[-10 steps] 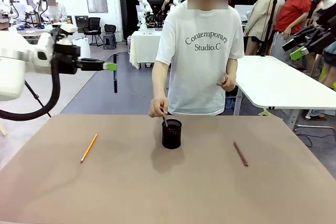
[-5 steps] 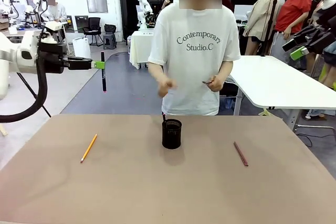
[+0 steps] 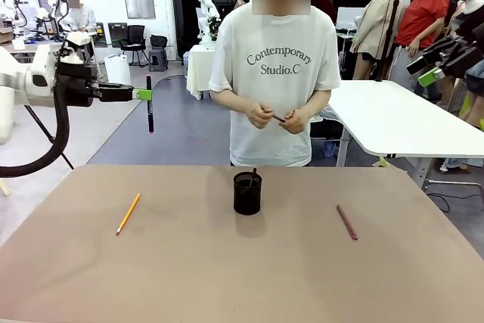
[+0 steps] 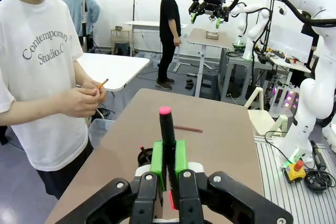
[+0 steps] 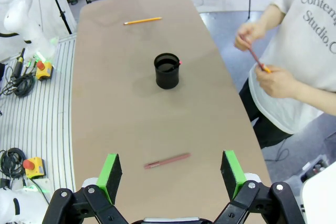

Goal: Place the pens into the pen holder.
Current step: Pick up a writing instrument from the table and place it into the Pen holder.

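My left gripper (image 3: 146,94) hangs high above the table's far left, shut on a black pen with a red tip (image 3: 150,107) that points straight down; the left wrist view shows that pen (image 4: 166,129) clamped between the green pads (image 4: 157,157). The black mesh pen holder (image 3: 247,192) (image 5: 167,70) stands mid-table with a thin stick poking out of it. A yellow pencil (image 3: 128,213) (image 5: 143,21) lies at the left, a reddish-brown pen (image 3: 347,222) (image 5: 167,160) at the right. My right gripper (image 3: 427,69) (image 5: 170,174) is open, high at the right.
The person stands at the far edge, both hands (image 3: 274,117) together at waist height around a small pencil-like stick (image 5: 256,58). A white table (image 3: 393,115) stands beyond the right corner. The brown table (image 3: 242,277) is bare near me.
The person's hand left the holder and joined the other hand at the waist. My left gripper moved left with the black pen, then held still.
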